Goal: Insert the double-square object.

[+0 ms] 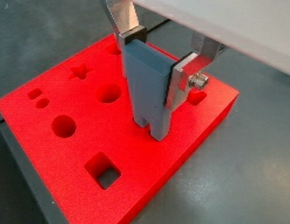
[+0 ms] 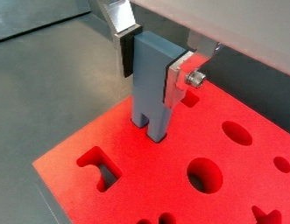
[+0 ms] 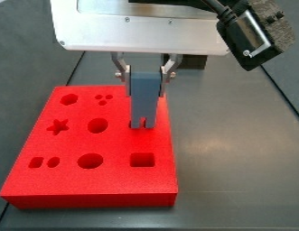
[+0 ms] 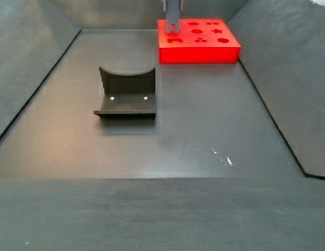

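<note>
— Where's the double-square object (image 1: 151,87)?
— Upright, its prongs down at the red board (image 3: 67,171).
— And the gripper (image 3: 143,65)?
— Above the board, its fingers (image 2: 180,80) clamped on that bar.

Even, bright light, mild blur throughout

We see the gripper (image 3: 142,65) under soft overhead light; the red board (image 3: 67,167) glows saturated, and faint glare specks mark the dark surface (image 4: 220,154).

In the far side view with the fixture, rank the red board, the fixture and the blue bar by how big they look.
1. Red board and fixture: alike; fixture nearer.
2. Double-square object, held by the gripper.
</note>
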